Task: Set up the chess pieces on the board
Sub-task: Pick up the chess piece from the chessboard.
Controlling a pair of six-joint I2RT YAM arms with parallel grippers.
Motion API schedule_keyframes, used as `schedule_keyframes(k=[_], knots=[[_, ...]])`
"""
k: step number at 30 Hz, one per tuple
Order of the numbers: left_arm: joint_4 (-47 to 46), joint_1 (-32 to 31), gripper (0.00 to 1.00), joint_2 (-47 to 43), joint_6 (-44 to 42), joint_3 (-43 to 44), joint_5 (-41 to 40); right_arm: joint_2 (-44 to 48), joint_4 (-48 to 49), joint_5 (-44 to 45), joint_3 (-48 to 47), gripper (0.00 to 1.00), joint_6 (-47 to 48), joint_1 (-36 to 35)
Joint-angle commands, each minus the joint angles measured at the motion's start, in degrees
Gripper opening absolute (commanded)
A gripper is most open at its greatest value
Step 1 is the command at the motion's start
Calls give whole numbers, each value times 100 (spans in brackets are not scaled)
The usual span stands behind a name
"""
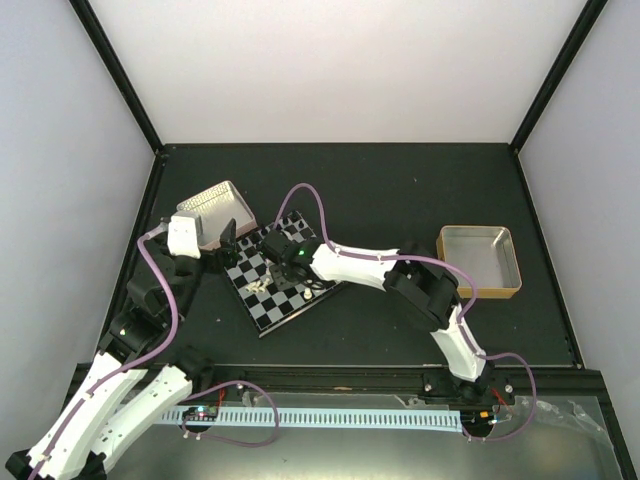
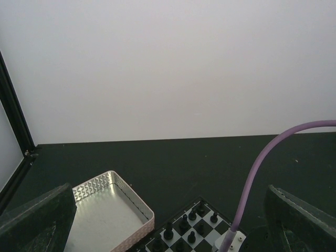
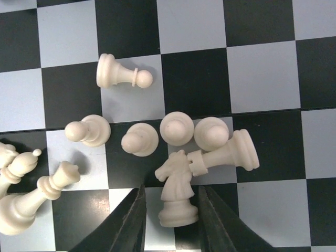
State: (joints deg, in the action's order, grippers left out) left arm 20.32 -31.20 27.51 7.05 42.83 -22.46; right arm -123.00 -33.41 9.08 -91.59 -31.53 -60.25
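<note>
From above, the board (image 1: 285,300) lies askew on the dark table (image 1: 400,190), between two metal trays (image 1: 213,205) that are well apart. A small heap of cream chess pieces (image 1: 256,287) sits on it. The right arm (image 1: 360,265) reaches over the board.

The left wrist view shows the left pincer (image 1: 228,240) spread wide above the board's corner, where black pieces (image 2: 185,221) stand.

In the right wrist view the right pincer (image 3: 170,202) is narrow. It flanks the base of a toppled knight (image 3: 177,184) and leaves a gap on one side. Contact on the other side is unclear.
</note>
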Motion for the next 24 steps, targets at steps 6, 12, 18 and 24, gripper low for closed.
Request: schedule_keyframes(k=[6,12,18,24], knots=[[23,26,99,63,-90,23,60,35,-48,10,4,16,138,33],[7,29,99,84,-65,32,145,772,716,-501,663,15,498,33],[-73,30,99,54,-55,20,724,1668,1861,-968,1471,15,868,40],[59,28,99,143,321,107,1741,2412,3039,-1199,2325,15,981,90]])
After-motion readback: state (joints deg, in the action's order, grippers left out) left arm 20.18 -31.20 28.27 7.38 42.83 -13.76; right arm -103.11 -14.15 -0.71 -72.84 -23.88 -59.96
